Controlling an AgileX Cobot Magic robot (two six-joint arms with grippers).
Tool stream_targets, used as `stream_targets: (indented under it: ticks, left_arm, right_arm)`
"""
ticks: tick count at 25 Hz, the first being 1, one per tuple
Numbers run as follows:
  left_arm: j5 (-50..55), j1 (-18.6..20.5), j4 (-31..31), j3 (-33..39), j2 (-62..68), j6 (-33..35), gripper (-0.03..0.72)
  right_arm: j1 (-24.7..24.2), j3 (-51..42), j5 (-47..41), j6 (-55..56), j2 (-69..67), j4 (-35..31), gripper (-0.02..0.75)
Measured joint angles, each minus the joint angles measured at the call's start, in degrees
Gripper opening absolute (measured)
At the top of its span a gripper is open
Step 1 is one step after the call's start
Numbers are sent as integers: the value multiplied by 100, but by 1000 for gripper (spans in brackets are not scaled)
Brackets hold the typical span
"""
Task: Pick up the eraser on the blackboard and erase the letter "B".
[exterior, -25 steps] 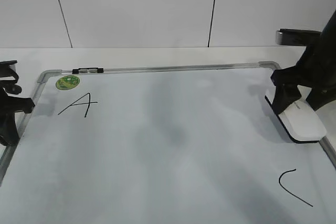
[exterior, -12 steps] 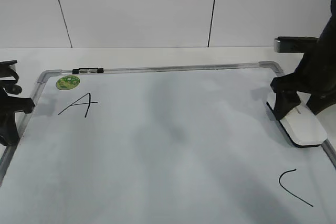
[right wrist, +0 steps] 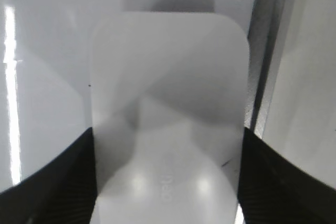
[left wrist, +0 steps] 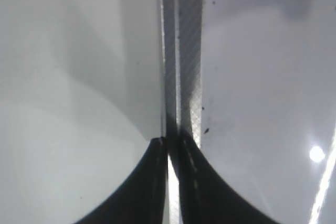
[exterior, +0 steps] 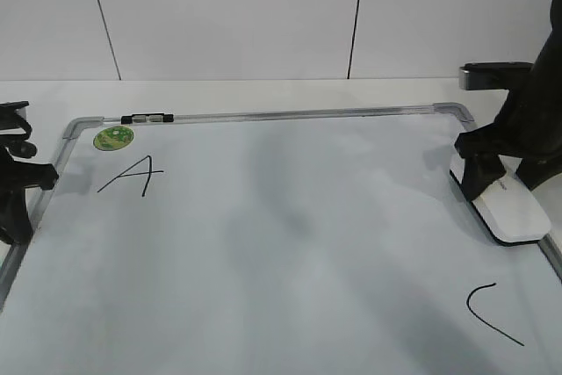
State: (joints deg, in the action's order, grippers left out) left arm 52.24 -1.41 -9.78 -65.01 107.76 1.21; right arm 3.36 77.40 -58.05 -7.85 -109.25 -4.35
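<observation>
The white eraser [exterior: 511, 211] lies flat on the blackboard [exterior: 281, 252] against its right frame. My right gripper [exterior: 500, 183] stands over the eraser's far end. In the right wrist view its black fingers [right wrist: 63, 177] press both long sides of the eraser [right wrist: 168, 93], so it is shut on it. No letter "B" shows on the board; only the "A" [exterior: 132, 175] and the "C" [exterior: 492, 313] are visible. My left gripper [exterior: 13, 204] is shut and empty at the board's left frame [left wrist: 184, 66].
A round green sticker [exterior: 113, 137] sits at the board's far left corner. A slim black-and-clear marker [exterior: 147, 118] lies on the far frame. The white table [exterior: 263, 94] runs back to a white panelled wall.
My right gripper has slid the eraser a little to the right, up to the board's right frame. The left arm has not moved.
</observation>
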Motion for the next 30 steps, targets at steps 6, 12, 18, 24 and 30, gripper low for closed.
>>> stream_targets:
  ticks: [6,12,18,24,30]
  left_arm:
    - [10,0,-11,0,0,0,41]
    - [10,0,-11,0,0,0,41]
    - [10,0,-11,0,0,0,41]
    - [12,0,-23,0,0,0,41]
    - [12,0,-23,0,0,0,41]
  right_arm:
    - [0,0,11,15,0,37,536]
    - [0,0,11,17,-13,37,536]
    - [0,0,24,82,-13,37,581]
    - [0,23,-29,98,-13,37,615]
    - [0,561,-803,102,-13,37,615]
